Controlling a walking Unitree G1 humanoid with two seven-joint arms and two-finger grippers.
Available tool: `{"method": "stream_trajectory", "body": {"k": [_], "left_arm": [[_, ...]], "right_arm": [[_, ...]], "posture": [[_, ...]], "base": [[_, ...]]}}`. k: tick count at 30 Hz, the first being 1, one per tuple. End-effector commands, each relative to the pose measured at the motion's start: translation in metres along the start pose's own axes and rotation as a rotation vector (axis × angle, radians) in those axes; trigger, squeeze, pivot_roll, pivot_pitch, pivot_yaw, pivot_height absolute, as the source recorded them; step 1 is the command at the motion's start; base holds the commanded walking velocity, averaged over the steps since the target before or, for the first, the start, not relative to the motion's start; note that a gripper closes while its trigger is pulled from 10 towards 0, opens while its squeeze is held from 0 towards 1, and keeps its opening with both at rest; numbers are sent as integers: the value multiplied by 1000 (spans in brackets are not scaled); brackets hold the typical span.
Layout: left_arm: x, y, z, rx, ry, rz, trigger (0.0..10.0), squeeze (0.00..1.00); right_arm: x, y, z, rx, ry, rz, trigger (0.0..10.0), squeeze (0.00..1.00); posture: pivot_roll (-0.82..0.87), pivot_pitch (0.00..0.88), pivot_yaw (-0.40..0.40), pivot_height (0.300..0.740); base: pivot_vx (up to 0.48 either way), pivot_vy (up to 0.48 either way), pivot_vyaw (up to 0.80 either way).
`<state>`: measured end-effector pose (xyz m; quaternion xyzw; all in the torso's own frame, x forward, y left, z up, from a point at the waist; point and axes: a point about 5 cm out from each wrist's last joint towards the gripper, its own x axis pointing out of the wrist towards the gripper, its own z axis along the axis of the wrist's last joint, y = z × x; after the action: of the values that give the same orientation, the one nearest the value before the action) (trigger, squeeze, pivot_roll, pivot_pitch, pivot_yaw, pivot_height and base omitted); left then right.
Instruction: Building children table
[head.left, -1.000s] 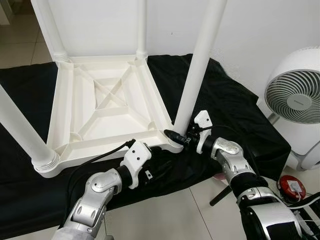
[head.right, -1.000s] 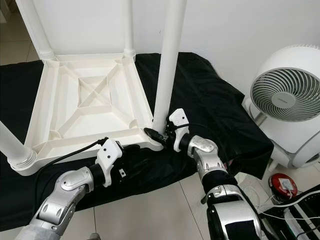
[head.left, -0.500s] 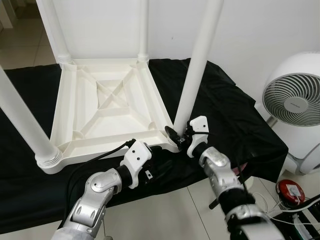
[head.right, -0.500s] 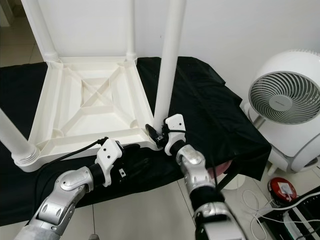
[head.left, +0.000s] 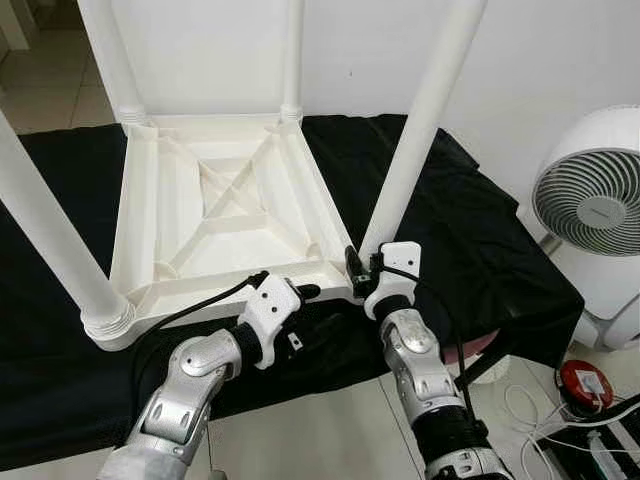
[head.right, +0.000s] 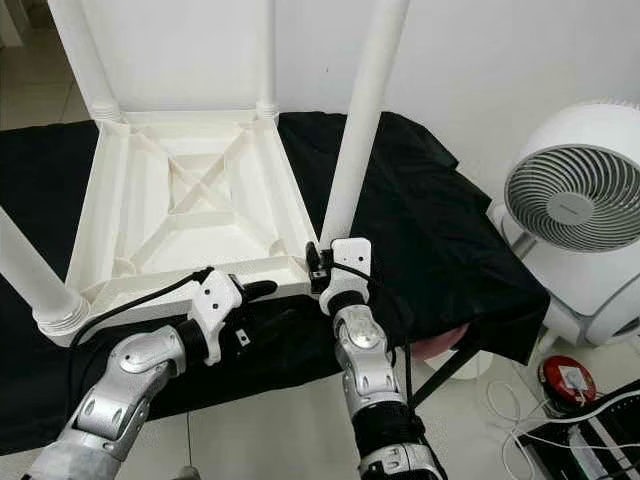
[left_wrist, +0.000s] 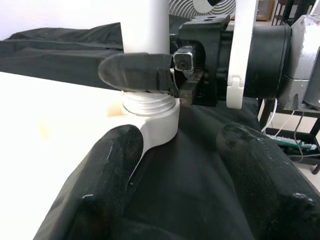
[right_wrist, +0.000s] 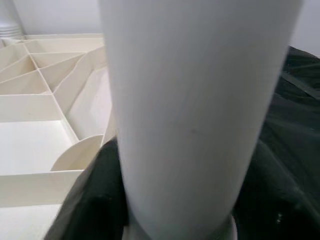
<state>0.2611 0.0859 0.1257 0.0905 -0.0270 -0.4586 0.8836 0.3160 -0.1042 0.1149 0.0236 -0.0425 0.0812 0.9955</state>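
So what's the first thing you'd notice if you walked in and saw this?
A white table lying upside down on a black cloth, its four legs poking up in the air. The right tool grips the near right leg at its base, while the left tool waits open beside that same corner. Off to the right stands a round white fan.

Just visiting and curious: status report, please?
Right gripper clamped round base of near-right table leg. Left gripper open, at upturned tabletop's near edge. Fan well aside.
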Motion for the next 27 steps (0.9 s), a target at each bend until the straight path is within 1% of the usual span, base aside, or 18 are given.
{"method": "stream_trajectory", "body": {"k": [1,4,6,8,9,10,12,14,15,16,17,19,20,21,22,25,27], "left_arm": [[2,2,-2,1,9,41,10000,0],[3,2,-2,1,7,40,10000,0],[3,2,-2,1,5,37,10000,0],[3,1,-2,1,5,35,10000,0],[3,1,-2,0,5,32,10000,0],[3,0,-2,-1,4,26,10000,0],[4,-1,-1,-2,3,20,10000,0],[4,-1,-1,-2,3,20,10000,0],[5,-1,-1,-2,0,18,10000,0],[7,0,0,-2,-3,19,10000,0],[7,0,0,-2,-3,19,10000,0],[9,0,1,1,-8,16,10000,0],[10,-1,1,2,-9,13,10000,0],[10,-2,1,2,-10,10,10000,0],[10,-2,1,2,-10,10,10000,0],[9,-4,2,2,-11,5,10000,0],[9,-4,2,2,-8,4,10000,0]], "right_arm": [[-5,-18,-7,-4,41,-51,10000,1000],[-3,-24,-4,-23,48,-34,10000,1000],[1,-31,0,-41,49,19,10000,1000],[2,-33,2,-43,46,42,10000,1000],[4,-36,4,-66,51,79,10000,1000],[6,-38,4,-66,71,165,10000,0],[9,-41,7,-88,85,299,10000,0],[9,-41,7,-88,85,299,10000,0],[9,-43,7,-124,85,378,10000,0],[9,-45,8,-129,96,453,10000,0],[9,-45,8,-129,96,453,10000,0],[11,-47,9,-155,110,580,10000,0],[12,-47,10,-155,118,620,10000,0],[13,-47,10,-178,128,662,10000,0],[13,-47,10,-178,128,662,10000,0],[18,-46,11,-229,150,720,10000,0],[19,-46,11,-242,153,727,10000,0]], "posture": [[-29,0,-73,740],[-28,0,-72,740],[-30,0,-70,740],[-30,0,-70,740],[-30,0,-71,740],[-36,0,-71,740],[-38,0,-69,740],[-38,0,-69,740],[-37,0,-70,740],[-39,0,-72,740],[-39,0,-72,740],[-37,0,-72,740],[-35,0,-73,740],[-32,0,-71,740],[-32,0,-71,740],[-29,0,-71,740],[-22,0,-67,740]], "base": [[0,0,0],[0,0,0],[0,0,0],[0,0,0],[0,0,0],[0,0,0],[0,0,0],[0,0,0],[0,0,0],[0,0,0],[0,0,0],[0,0,0],[0,0,0],[0,0,0],[0,0,0],[0,0,0],[0,0,0]]}}
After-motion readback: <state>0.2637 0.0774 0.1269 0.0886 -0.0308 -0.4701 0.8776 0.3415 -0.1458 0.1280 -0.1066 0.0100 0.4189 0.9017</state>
